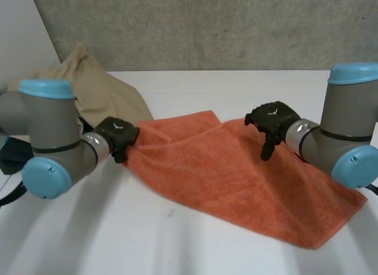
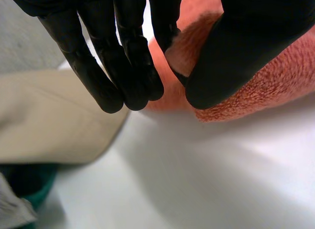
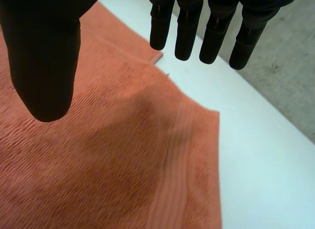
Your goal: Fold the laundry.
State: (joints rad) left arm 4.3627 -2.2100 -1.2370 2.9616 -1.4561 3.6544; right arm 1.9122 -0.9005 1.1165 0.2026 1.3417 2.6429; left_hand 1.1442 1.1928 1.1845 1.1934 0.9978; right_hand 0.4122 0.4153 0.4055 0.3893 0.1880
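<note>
Left hand [image 1: 118, 136] pinches the nine-o'clock corner of the orange towel [image 1: 236, 180] between thumb and fingers on the white table [image 1: 147, 239], while the right hand [image 1: 271, 122] hangs over its one-o'clock edge with fingers straight and apart from the thumb, a beige cloth [image 1: 94, 89] heaped at ten o'clock.

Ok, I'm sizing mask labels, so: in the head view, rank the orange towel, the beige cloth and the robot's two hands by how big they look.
1. orange towel, clearly the largest.
2. beige cloth.
3. right hand and left hand: they look about alike, so I won't rank them.
</note>
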